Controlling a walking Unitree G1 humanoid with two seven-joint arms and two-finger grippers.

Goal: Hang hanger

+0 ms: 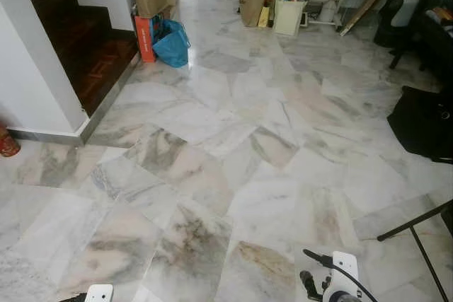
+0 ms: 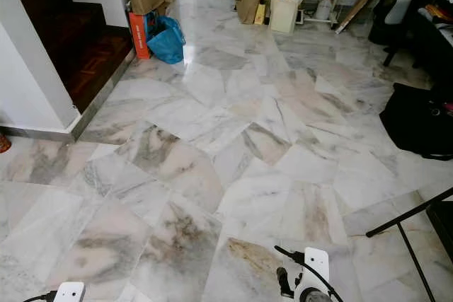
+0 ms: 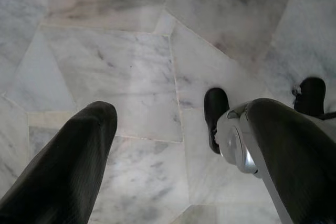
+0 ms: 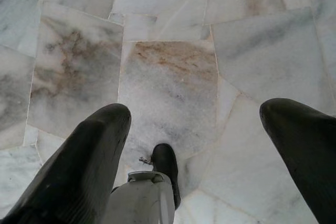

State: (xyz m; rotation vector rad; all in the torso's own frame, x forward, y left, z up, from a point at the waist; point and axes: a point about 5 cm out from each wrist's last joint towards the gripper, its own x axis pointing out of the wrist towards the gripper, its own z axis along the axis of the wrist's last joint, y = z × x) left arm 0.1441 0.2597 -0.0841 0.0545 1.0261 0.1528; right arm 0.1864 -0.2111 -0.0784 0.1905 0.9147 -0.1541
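Hanging low over marble floor [image 1: 212, 139], left gripper [image 3: 178, 129] and right gripper [image 4: 194, 124]: two, both spread wide, nothing between.

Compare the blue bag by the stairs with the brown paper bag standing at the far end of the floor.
The blue bag is glossy, soft and slumped into a rounded heap; the brown paper bag is matte and stands upright with straight, boxy sides. The blue bag sits against an orange box near the dark wooden stairs; the brown paper bag stands farther off, beside a pale bin. Both rest on the marble floor.
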